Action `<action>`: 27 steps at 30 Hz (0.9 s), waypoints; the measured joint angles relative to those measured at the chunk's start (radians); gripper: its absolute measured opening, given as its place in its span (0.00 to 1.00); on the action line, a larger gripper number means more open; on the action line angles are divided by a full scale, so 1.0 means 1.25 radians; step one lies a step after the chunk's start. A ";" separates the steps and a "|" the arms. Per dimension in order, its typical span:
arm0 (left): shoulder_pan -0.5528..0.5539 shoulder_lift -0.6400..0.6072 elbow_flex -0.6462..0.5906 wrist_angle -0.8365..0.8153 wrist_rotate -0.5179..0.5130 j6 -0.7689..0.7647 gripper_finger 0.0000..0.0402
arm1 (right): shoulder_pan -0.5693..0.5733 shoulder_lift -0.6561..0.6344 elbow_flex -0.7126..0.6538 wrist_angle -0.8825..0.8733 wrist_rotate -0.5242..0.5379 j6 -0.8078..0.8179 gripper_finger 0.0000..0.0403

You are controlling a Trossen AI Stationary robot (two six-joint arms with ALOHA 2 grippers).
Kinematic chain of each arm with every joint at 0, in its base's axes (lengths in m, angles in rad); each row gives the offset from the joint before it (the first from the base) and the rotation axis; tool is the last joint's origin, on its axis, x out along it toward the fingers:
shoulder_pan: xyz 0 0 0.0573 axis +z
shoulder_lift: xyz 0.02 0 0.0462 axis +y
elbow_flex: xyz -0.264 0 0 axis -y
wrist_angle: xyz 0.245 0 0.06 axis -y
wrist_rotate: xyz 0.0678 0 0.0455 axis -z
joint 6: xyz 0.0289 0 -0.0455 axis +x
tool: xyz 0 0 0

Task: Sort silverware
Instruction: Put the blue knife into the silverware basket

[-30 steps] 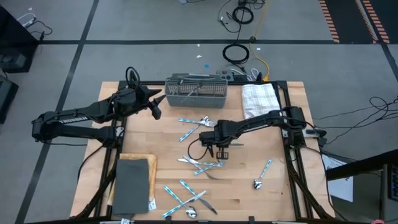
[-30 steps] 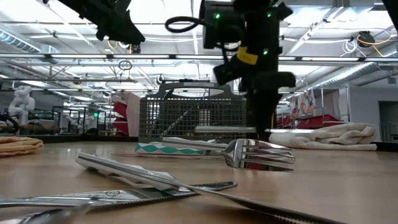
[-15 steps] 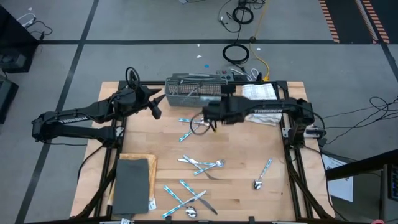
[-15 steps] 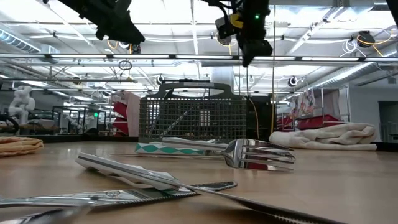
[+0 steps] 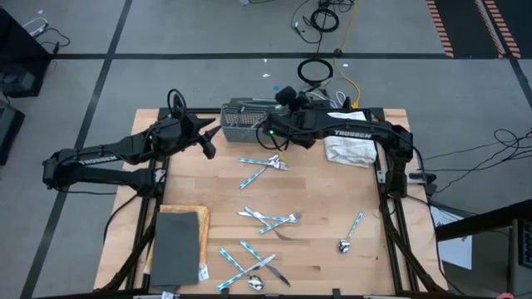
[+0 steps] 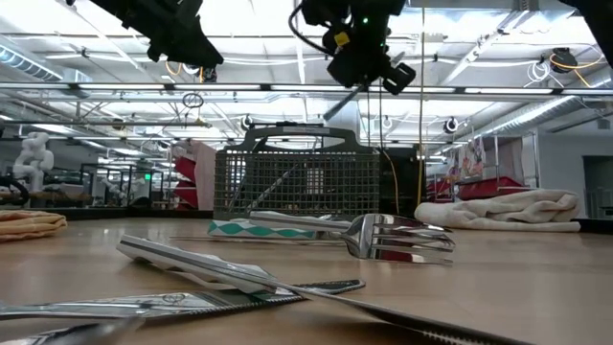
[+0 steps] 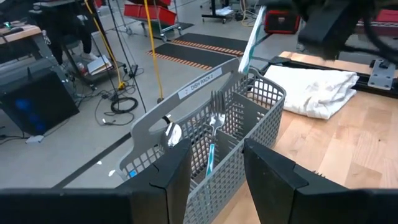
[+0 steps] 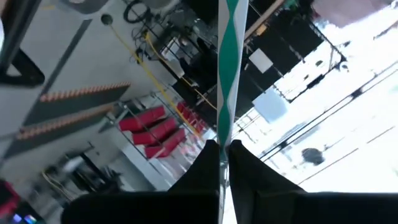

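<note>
The grey mesh basket (image 5: 239,126) stands at the table's far edge, with a fork (image 7: 214,115) and a spoon (image 7: 171,133) upright in it. My right gripper (image 5: 268,134) hovers above the basket, shut on a piece of silverware with a striped handle (image 7: 249,38). My left gripper (image 7: 214,180) waits open to the left of the basket, pointing at it, with nothing between its fingers. More silverware lies loose on the table: by the basket (image 5: 262,166), mid-table (image 5: 270,220), near the front edge (image 5: 249,266) and to the right (image 5: 353,232). My right gripper pinches the piece between its two fingers (image 8: 208,163). The striped handle (image 8: 225,93) sticks out past the fingertips. The part inside the hold is hidden by the fingers. The piece is clear of the table and slants down toward the basket's top (image 6: 340,103).
A white folded towel (image 5: 349,137) lies at the far right under the right arm. A dark grey pad (image 5: 179,245) sits on the near left. A fork (image 6: 397,235) and a knife (image 6: 220,268) lie close in the low view.
My right gripper has risen from the table's middle, carrying the piece of silverware clear. It has swung toward the far edge to above the basket. It has tipped from pointing down to nearly level and rolled about. It has stayed shut.
</note>
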 joint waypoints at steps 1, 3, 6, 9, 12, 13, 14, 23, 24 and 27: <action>0.000 0.000 0.000 0.000 0.000 0.000 0.37 | -0.002 0.008 0.000 0.001 -0.003 -0.023 0.00; 0.000 0.000 0.000 -0.001 0.000 0.000 0.37 | -0.004 0.024 0.000 0.000 -0.024 -0.065 0.00; 0.000 0.000 0.000 -0.001 0.000 0.000 0.37 | 0.000 0.050 0.000 0.001 -0.040 -0.114 0.00; 0.000 0.000 0.000 -0.001 0.000 0.000 0.37 | 0.000 0.073 0.000 0.003 -0.045 -0.116 0.00; 0.000 0.000 0.000 -0.001 0.000 0.000 0.37 | 0.000 0.089 0.000 0.001 -0.047 -0.115 0.00; 0.000 0.000 0.000 -0.001 0.000 0.000 0.37 | 0.000 0.094 0.000 0.002 -0.048 -0.115 0.00; 0.000 0.000 0.000 -0.001 0.000 0.000 0.37 | 0.000 0.095 0.000 -0.001 -0.050 -0.115 0.00; 0.000 0.000 0.000 -0.002 0.000 0.000 0.37 | -0.008 0.100 0.000 -0.001 -0.103 -0.103 0.07; 0.000 0.000 0.000 -0.002 -0.001 0.000 0.37 | -0.008 0.100 0.000 -0.002 -0.108 -0.100 0.10; 0.000 0.000 0.000 -0.002 0.000 0.000 0.37 | -0.008 0.100 0.000 -0.002 -0.108 -0.089 0.19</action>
